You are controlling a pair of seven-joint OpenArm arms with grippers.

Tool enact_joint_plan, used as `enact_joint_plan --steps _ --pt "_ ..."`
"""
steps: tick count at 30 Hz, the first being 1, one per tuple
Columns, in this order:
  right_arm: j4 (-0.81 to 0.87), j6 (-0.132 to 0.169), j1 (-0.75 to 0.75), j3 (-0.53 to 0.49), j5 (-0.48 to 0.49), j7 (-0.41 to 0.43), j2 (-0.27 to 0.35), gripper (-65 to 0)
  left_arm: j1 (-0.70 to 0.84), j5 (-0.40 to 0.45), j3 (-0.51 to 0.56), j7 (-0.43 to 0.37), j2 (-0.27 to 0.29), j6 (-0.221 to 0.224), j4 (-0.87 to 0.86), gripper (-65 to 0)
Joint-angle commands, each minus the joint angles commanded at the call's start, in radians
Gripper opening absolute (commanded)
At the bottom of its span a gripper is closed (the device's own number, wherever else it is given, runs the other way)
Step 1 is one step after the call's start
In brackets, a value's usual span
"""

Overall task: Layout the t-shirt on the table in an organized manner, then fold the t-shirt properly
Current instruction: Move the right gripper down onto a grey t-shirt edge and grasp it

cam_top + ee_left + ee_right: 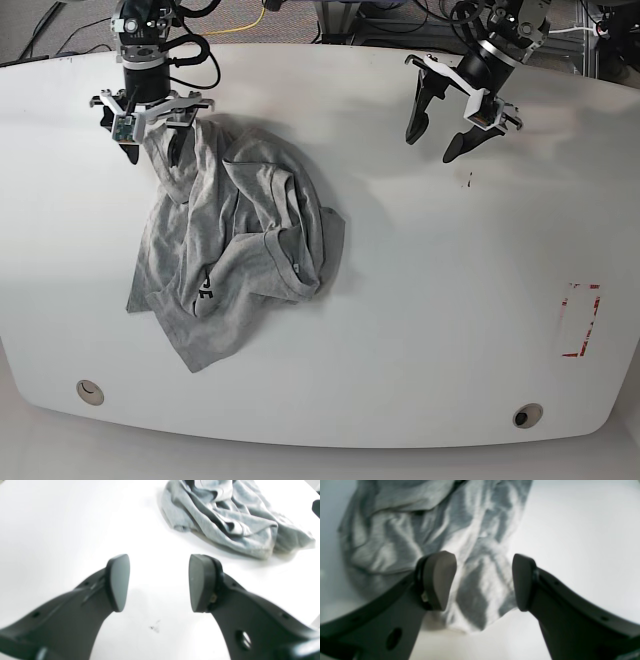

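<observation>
A glossy white table [400, 300] with curved edges filled the base view; its far corners were cut off by the frame. Two round holes sat near its front edge, and a red dashed rectangle [580, 320] marked its right side.

The grey t-shirt [230, 260] lay crumpled in a heap on the table's left half, folded over itself — only a scrap of black lettering showed, too little to read. Collar and sleeves could not be told apart among the wrinkles.

The right gripper [150, 135] hung over the shirt's top edge, fingers spread. In the right wrist view, which was blurred, its two pads stood apart with shirt fabric beneath and between them; whether they touched the cloth could not be told.

The left gripper [445, 120] was over bare table, well apart from the shirt, fingers likewise spread and empty. In its wrist view the shirt was cut off at the top — and a small dark speck [154, 628] showed faintly on the table.
</observation>
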Motion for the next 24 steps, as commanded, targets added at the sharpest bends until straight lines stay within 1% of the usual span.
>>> enact_joint_plan --steps 1,2,3,8,11,12,13,15,18,20,23,24 --pt "-0.009 0.002 0.032 0.020 0.000 -0.035 0.000 -27.3 -0.011 0.000 0.017 0.000 -0.003 0.000 0.000 -35.8" --pt "-0.018 0.009 0.052 0.032 0.000 -0.054 0.000 -27.3 -0.015 0.000 0.029 0.000 -0.005 0.000 0.000 -36.3" --pt "-0.025 0.025 0.072 0.044 0.000 -0.074 0.000 -27.3 -0.020 0.000 0.040 0.000 -0.006 0.000 0.000 -36.3" --pt "-0.061 0.135 0.153 0.106 -0.003 -0.155 0.000 -27.3 -0.028 0.000 0.066 0.000 -0.008 0.000 0.011 -36.0" --pt "-0.086 0.198 0.193 0.140 -0.003 -0.232 0.000 -27.3 -0.028 0.000 0.069 0.002 -0.008 0.000 0.020 -36.0" --pt "-0.094 0.215 0.201 0.153 -0.002 -0.256 -0.003 -27.3 -0.026 0.000 0.069 0.002 -0.008 0.000 0.020 -36.0" --pt "-0.098 0.222 0.204 0.161 -0.002 -0.265 -0.003 -27.3 -0.025 0.000 0.069 0.002 -0.008 0.000 0.020 -36.0" --pt "-0.114 0.256 0.213 0.196 -0.002 -0.293 -0.008 -27.3 -0.023 0.000 0.069 0.002 -0.008 0.000 0.020 -35.8" --pt "-0.155 0.279 0.216 0.236 0.000 -0.295 -0.009 -27.3 -0.021 0.000 0.069 0.002 -0.006 0.000 0.020 -35.8" --pt "-0.181 0.287 0.216 0.258 0.000 -0.295 -0.009 -27.3 -0.020 0.000 0.069 0.002 -0.006 0.000 0.020 -35.8" --pt "-0.206 0.313 0.216 0.284 0.000 -0.295 -0.009 -27.3 -0.020 0.000 0.069 0.002 -0.006 0.000 0.020 -35.8" --pt "-0.216 0.331 0.216 0.292 0.000 -0.295 -0.009 -27.3 -0.020 0.000 0.069 0.002 -0.006 0.000 0.020 -35.8"
